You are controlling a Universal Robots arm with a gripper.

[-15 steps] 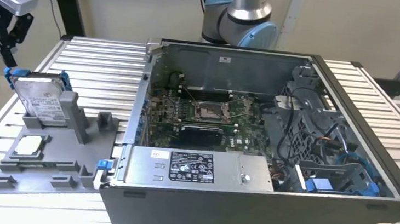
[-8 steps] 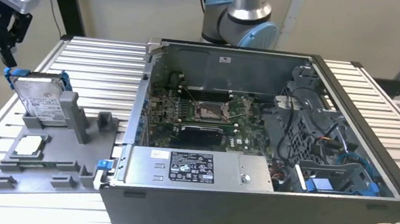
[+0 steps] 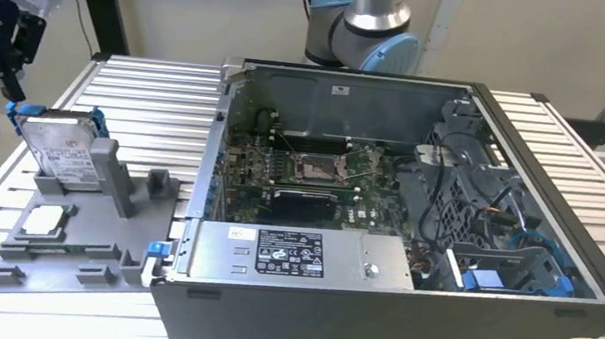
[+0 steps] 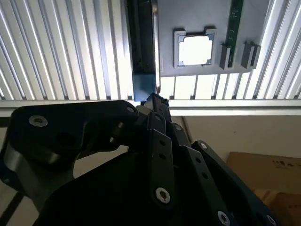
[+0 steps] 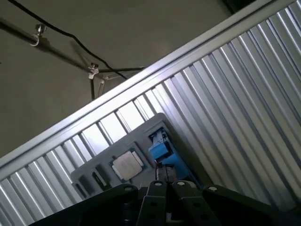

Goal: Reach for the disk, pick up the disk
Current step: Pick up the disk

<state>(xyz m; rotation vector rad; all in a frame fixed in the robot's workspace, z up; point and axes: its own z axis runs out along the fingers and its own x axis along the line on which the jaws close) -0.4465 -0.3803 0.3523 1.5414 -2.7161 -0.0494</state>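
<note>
Broadly, the room is plain: a beige wall [image 3: 185, 8] rises behind the bench, and in the second wrist view a cardboard box [image 4: 268, 172] sits on the floor past the bench's edge. The table [image 3: 143, 92] is a bed of ribbed aluminium slats, pale and glaring where the light strikes them. An open grey computer case [image 3: 409, 221] fills the middle of the table and the exterior view's right. Its green motherboard [image 3: 302, 169] is exposed, and a silver power-supply box [image 3: 294, 256] with a white label sits along its near wall. The arm's base [image 3: 363, 25] stands behind the case. To the exterior view's left of the case, a grey moulded tray [image 3: 83, 257] lies flat on the slats. The disk [image 3: 60, 150] stands upright on edge in a holder at the tray's far end, label facing the camera and blue frame along its sides. The gripper [image 3: 5, 89] hangs above it, its tip right at the disk's upper blue corner. In the second wrist view the gripper [image 4: 154, 100] ends beside the blue end of the disk [image 4: 143, 87], and the first wrist view shows the same closeness. The claw is pressed together, not spread. A small square processor chip [image 3: 48, 220] rests in a pocket of the tray.
</note>
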